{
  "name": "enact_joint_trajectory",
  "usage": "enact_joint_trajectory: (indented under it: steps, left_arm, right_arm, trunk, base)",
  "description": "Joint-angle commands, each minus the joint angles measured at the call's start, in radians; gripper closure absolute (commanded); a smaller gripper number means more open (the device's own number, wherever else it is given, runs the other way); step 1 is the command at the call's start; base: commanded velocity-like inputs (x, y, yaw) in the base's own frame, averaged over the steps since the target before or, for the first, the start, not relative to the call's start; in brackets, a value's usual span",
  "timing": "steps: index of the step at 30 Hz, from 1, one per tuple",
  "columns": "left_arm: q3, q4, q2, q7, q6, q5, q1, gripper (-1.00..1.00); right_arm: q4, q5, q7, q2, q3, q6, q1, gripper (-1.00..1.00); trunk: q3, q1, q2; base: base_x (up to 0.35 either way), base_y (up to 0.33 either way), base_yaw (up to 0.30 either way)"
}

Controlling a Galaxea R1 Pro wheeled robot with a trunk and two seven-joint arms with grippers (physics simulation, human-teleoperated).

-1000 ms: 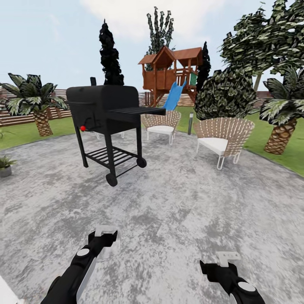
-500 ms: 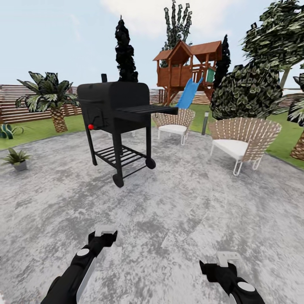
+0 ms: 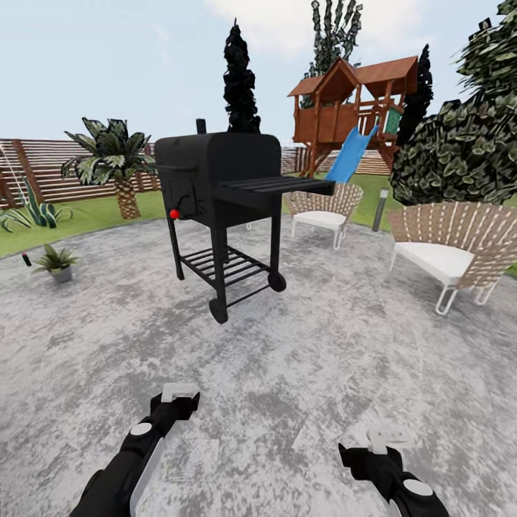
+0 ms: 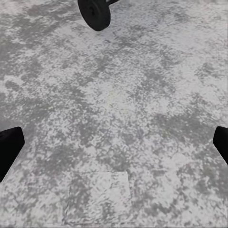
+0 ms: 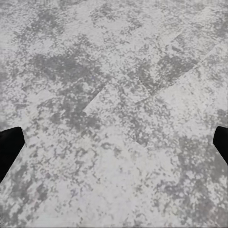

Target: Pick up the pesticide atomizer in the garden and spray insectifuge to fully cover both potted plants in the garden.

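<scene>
One potted plant (image 3: 57,261) lies far left of my left pincer (image 3: 174,402); both pincers spread wide, holding nothing.

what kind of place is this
A back garden, it seems: a round grey paved patio with a black barbecue grill and wicker chairs, lawn, a slatted wooden fence and a wooden play tower.
</scene>
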Motion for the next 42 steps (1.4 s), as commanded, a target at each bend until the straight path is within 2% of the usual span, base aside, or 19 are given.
enact_joint_trajectory:
  steps: [1,33,42]
  left_arm:
    - [0.0,-0.001,0.0,-0.001,0.006,0.001,0.0,-1.0]
    - [0.0,-0.001,0.0,-0.002,0.005,0.001,-0.001,-1.0]
    - [0.0,-0.002,-0.002,0.0,0.005,0.001,-0.001,-1.0]
  right_arm:
    - [-0.002,0.0,0.0,0.0,0.0,0.005,0.0,-1.0]
    - [0.0,0.0,-0.002,-0.001,-0.002,0.005,0.0,-1.0]
    - [0.0,0.0,-0.002,-0.001,-0.003,0.005,-0.001,-1.0]
  trunk:
    - [-0.002,0.0,0.0]
    - [-0.038,0.0,0.0]
    - [-0.048,0.0,0.0]
  base:
    - [0.346,0.0,0.204]
    - [0.341,-0.026,0.204]
    - [0.071,-0.002,0.204]
